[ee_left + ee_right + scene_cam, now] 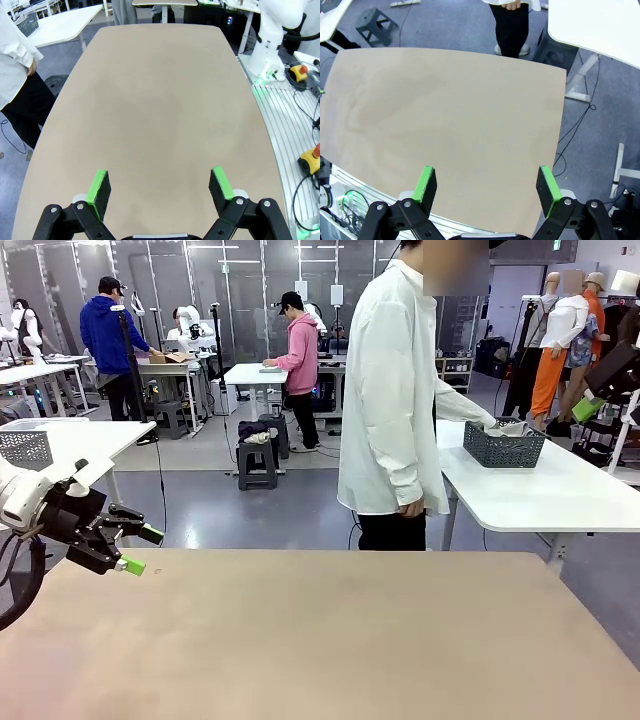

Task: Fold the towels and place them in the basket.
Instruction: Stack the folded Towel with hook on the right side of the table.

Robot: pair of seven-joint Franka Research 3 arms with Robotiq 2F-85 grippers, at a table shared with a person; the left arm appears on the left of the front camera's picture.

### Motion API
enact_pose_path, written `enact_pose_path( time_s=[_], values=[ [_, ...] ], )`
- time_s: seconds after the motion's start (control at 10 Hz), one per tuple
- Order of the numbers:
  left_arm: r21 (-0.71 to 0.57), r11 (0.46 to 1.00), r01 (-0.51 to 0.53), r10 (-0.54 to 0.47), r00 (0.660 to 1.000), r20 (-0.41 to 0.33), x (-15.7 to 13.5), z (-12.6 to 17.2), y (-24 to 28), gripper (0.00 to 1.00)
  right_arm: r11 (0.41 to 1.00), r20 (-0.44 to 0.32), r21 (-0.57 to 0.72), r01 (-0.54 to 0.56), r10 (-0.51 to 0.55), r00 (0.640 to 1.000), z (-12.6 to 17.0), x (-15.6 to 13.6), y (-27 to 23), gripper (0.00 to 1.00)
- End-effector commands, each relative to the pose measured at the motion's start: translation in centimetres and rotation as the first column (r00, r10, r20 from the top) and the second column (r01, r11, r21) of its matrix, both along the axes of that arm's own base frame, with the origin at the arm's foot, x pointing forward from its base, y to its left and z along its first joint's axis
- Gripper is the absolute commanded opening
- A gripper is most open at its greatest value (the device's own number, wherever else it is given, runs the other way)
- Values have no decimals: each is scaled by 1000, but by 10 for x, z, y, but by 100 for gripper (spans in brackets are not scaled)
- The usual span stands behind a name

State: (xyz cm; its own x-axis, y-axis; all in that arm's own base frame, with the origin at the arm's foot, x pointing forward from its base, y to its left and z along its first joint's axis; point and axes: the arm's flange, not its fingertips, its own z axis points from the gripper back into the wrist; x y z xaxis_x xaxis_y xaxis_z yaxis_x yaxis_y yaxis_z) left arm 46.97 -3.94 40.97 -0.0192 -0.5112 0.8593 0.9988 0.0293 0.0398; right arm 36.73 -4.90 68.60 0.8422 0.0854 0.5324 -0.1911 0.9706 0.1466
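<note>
The dark basket (504, 447) stands on a white side table (560, 495) at the far right, off my work table. A pale bundle of cloth, the towels (511, 428), pokes out of its top, and the person (395, 390) in a white shirt reaches one hand to it. My left gripper (141, 550) hovers open over the left edge of the tan table (330, 640), nothing between its green pads. From the left wrist, the left gripper (160, 185) stands wide over bare tabletop. My right gripper (487, 185) is open too, high above the table's near edge.
A paler grey perforated bin (25, 448) sits on a white table at the left. The person stands at the far edge, their legs (512, 20) close to the table. The right arm's white base (272, 45) and cables lie beside the table.
</note>
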Motion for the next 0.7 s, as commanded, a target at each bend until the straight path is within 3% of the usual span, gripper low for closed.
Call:
enact_pose_path(
  time_s=[0.0, 0.6],
  values=[
    [3, 1000, 4, -4, 1000, 5, -1, 2, 1, 100, 1000, -4, -2, 20, -20, 1000, 4, 2, 1, 100],
    [3, 1000, 4, -4, 1000, 5, -1, 2, 1, 100, 1000, -4, -2, 20, -20, 1000, 4, 2, 1, 100]
  ],
)
